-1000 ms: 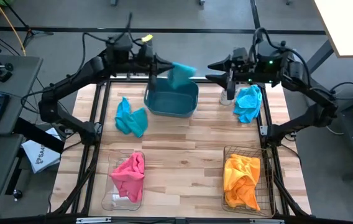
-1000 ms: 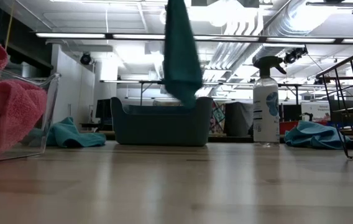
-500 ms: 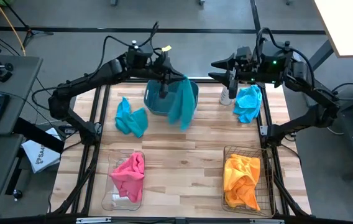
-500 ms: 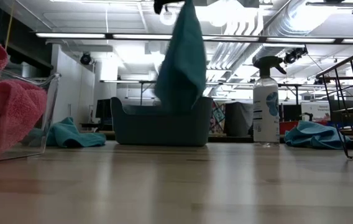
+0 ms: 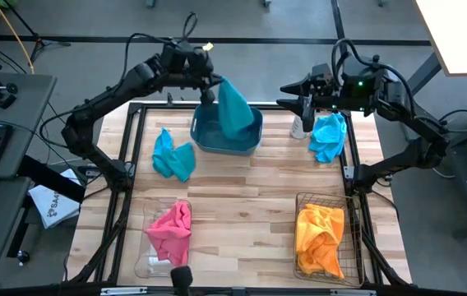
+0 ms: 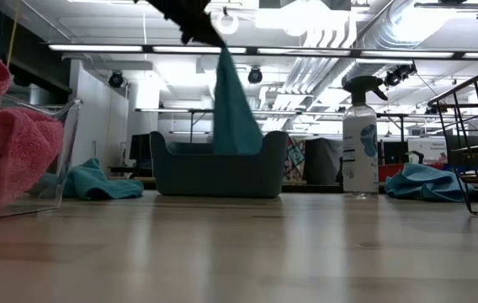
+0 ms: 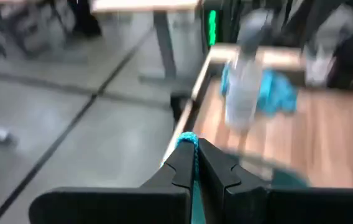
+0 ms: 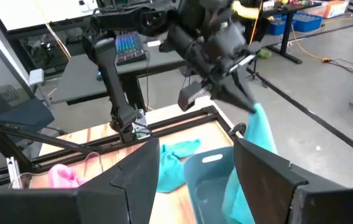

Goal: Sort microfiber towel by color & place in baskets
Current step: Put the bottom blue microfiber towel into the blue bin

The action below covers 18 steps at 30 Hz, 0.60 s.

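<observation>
Teal microfiber towel hangs from the left gripper over the teal rounded plastic tub at the far middle of the wooden table, its lower end inside the tub. Another teal towel lies left of the tub, and a light blue towel lies at the far right under the right gripper, which hovers with fingers spread and holds nothing. A pink towel fills the clear plastic bin; an orange towel fills the bronze wire-mesh basket.

Seen low, the hanging towel drops into the tub, beside a clear spray bottle.

On the left wrist, the fingers are pressed together, pinching the towel's edge.

From the right wrist, the towel dangles into the tub.
</observation>
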Each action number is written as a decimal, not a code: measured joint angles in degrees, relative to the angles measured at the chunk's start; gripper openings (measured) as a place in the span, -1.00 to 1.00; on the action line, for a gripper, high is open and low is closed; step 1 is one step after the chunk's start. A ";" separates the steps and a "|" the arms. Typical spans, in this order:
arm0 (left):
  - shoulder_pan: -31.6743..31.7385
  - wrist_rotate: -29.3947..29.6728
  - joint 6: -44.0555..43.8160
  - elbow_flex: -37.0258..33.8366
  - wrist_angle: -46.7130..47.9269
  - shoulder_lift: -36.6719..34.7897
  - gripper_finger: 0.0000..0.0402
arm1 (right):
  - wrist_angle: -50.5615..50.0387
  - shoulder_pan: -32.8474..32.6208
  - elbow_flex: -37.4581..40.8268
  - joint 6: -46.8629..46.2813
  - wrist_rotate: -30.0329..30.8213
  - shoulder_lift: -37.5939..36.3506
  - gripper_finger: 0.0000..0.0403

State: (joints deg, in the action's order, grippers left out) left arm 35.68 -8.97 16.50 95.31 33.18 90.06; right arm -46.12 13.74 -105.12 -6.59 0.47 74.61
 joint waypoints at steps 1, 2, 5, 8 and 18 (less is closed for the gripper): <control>0.04 0.30 0.35 -0.02 2.26 0.04 -1.00 | -0.02 0.00 0.00 0.02 0.00 0.00 0.00; -0.06 0.22 0.73 -0.03 4.23 0.16 -1.00 | -0.01 0.00 0.00 0.08 0.00 0.00 0.00; -1.45 -1.78 1.53 -2.38 5.01 0.31 -1.00 | 0.01 0.00 0.00 0.49 1.15 0.00 0.00; -2.85 -3.81 -0.88 -7.91 1.21 0.20 -1.00 | -0.01 -0.02 0.00 0.57 2.82 0.00 0.00; -8.15 -5.83 -11.94 -29.47 -18.61 0.17 -1.00 | -0.01 -0.02 0.00 0.42 4.15 0.02 0.00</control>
State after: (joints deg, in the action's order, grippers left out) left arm 27.53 -14.80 4.56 65.83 14.57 90.24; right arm -46.13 13.72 -105.12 -6.17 4.62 74.63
